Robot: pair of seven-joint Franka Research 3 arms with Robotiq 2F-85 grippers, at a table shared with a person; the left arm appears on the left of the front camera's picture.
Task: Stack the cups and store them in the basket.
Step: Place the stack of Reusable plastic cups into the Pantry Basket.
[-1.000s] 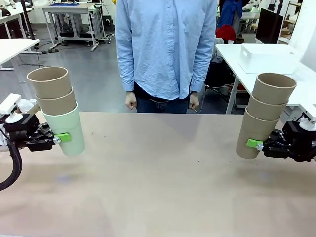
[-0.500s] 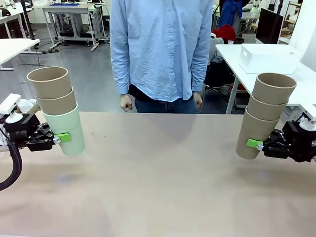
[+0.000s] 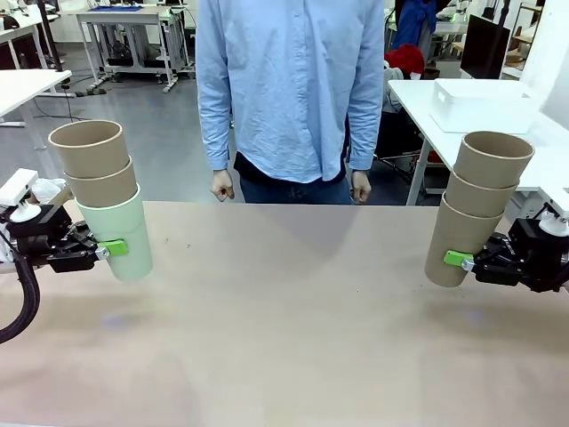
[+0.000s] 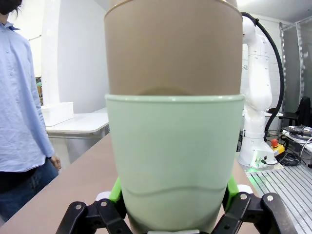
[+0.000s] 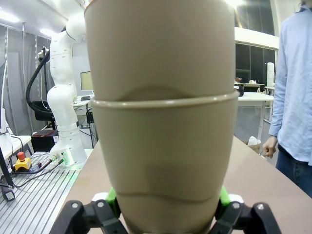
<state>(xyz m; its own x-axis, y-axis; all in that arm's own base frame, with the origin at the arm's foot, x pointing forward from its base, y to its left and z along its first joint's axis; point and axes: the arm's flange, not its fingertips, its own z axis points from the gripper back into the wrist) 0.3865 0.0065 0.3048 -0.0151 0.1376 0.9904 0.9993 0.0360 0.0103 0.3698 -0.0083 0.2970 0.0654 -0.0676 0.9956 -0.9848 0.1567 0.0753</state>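
At the table's left, my left gripper [image 3: 114, 248] is shut on a mint green cup [image 3: 118, 233] with two tan cups [image 3: 96, 163] nested in it, tilted and held above the table. The left wrist view has that green cup [image 4: 174, 158] close up between the green pads, a tan cup [image 4: 173, 48] rising out of it. On the right, my right gripper [image 3: 457, 260] is shut on the lowest of three stacked tan cups [image 3: 476, 206], also off the table. The same stack [image 5: 161, 146] fills the right wrist view. The basket [image 3: 484, 104] sits on a white table behind.
A person in a light blue shirt [image 3: 289, 84] stands at the far edge, hands [image 3: 222, 186] hanging down by the table edge. The tan tabletop [image 3: 293, 311] lies between the two stacks. Other white tables stand further back.
The person has shifted slightly to the left and their arms have loosened at their sides. Both arms and their cup stacks have stayed still.
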